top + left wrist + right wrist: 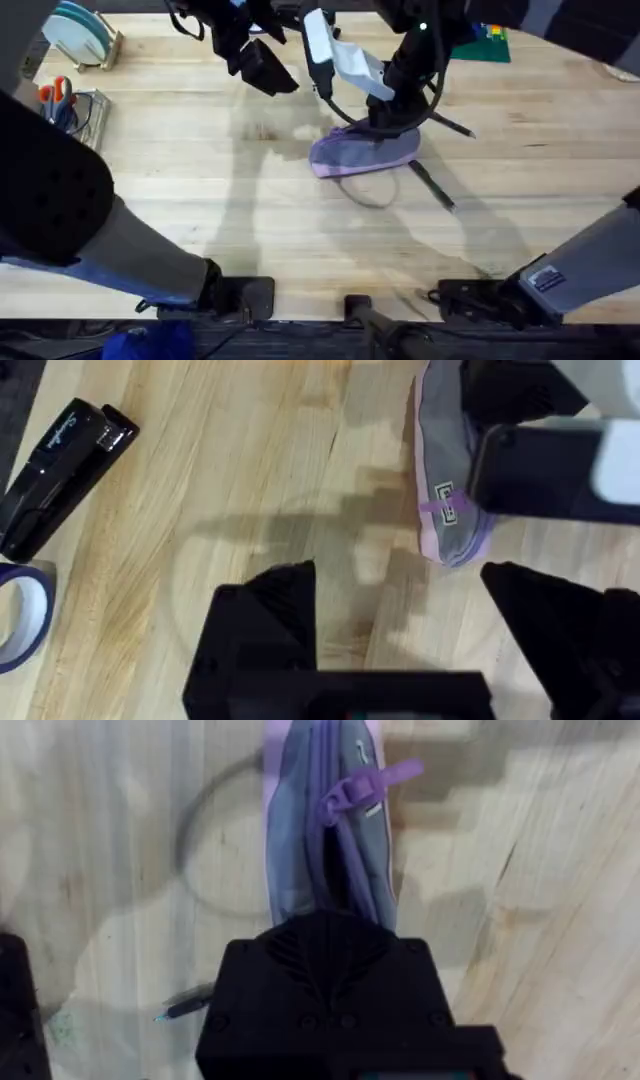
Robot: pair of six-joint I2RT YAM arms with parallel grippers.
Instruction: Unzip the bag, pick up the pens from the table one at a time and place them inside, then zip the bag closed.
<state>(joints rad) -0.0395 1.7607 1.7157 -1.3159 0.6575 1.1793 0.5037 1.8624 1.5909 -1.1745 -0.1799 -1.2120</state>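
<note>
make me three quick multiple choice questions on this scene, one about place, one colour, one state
1. The right gripper is
a) down at the bag
b) over the stapler
c) back by its own base

2. The bag is
a) green
b) lavender
c) black

3. The left gripper is
a) shut on a pen
b) shut on the bag
c) open and holding nothing

Answers: 1 a, since the overhead view shows the right arm reaching down onto the pouch. 2 b, since its fabric shows pale purple in all three views. 3 c, since the left wrist view shows its fingers apart with bare table between them.
</note>
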